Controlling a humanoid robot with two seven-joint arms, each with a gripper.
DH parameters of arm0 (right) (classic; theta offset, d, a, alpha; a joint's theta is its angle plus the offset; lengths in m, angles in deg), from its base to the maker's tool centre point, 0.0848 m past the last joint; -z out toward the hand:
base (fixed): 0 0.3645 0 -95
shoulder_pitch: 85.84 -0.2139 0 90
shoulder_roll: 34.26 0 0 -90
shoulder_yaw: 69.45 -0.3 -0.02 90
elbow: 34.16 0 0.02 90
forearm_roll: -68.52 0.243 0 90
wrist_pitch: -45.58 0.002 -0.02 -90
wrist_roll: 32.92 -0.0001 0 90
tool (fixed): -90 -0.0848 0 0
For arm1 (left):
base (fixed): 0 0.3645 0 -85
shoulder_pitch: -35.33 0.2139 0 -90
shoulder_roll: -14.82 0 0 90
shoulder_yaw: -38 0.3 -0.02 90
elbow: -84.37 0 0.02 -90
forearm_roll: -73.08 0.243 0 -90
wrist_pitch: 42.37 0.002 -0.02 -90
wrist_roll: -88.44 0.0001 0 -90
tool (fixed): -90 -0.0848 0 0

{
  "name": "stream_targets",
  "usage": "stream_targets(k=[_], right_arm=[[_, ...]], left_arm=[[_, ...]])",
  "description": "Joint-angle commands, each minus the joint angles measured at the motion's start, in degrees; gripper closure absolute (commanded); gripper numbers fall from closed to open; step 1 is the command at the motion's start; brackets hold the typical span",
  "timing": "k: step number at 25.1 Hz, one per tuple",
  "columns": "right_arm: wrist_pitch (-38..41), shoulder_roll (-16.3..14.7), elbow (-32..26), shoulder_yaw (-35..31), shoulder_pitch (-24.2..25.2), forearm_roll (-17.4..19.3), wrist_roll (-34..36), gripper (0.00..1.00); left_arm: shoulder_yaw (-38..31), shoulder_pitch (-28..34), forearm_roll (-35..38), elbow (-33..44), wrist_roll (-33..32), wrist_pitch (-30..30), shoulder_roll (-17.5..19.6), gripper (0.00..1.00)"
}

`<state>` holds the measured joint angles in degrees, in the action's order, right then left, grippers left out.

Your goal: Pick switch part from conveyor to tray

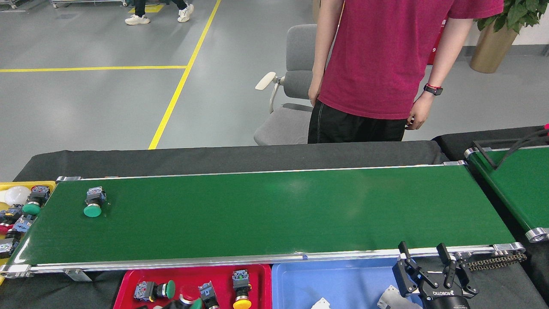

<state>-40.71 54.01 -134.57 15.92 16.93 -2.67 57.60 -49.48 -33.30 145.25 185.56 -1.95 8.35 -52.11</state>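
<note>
A green-capped switch part (93,202) lies alone near the left end of the conveyor (274,214). The right gripper (426,268) hovers by the blue tray (334,283), fingers spread, holding nothing; the left gripper is out of view.

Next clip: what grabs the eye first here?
The long green conveyor fills the middle, bare except for one green-capped switch part near its left end. A person in a magenta shirt stands behind it. The right gripper, open, hovers over the blue tray at the bottom right.
</note>
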Motion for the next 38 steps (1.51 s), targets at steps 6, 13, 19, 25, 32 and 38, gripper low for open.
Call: stream_targets(k=[6,13,19,25,32,38], right_arm=[[0.3,0.1,-0.8,-0.1,-0.2,-0.1,0.1,0.05],[0.2,0.1,-0.8,-0.1,-0.2,-0.1,0.1,0.05],[0.2,0.1,-0.8,-0.1,-0.2,-0.1,0.1,0.05],[0.2,0.2,-0.8,-0.1,-0.2,-0.1,0.1,0.05],[0.2,0.2,-0.8,-0.1,-0.2,-0.1,0.1,0.05],[0.1,0.2,-0.8,-0.1,-0.2,-0.1,0.1,0.04]], left_arm=[[-4.1,-0.8,-0.3,0.7,-1.0,5.2,-0.1,0.0],[-19.0,0.2,-5.2,-0.3,-0.9,17.0,-1.5,0.0],[-20.1,0.3,-5.4,-4.3,-0.7,30.4,-1.6,0.0],[-20.1,0.3,-5.6,-4.2,-0.4,30.4,-2.0,0.0],[-19.8,-0.4,-4.2,-5.7,5.7,30.3,-5.3,0.0],[-19.8,-0.9,-4.1,-7.1,5.8,30.3,-4.5,0.0]])
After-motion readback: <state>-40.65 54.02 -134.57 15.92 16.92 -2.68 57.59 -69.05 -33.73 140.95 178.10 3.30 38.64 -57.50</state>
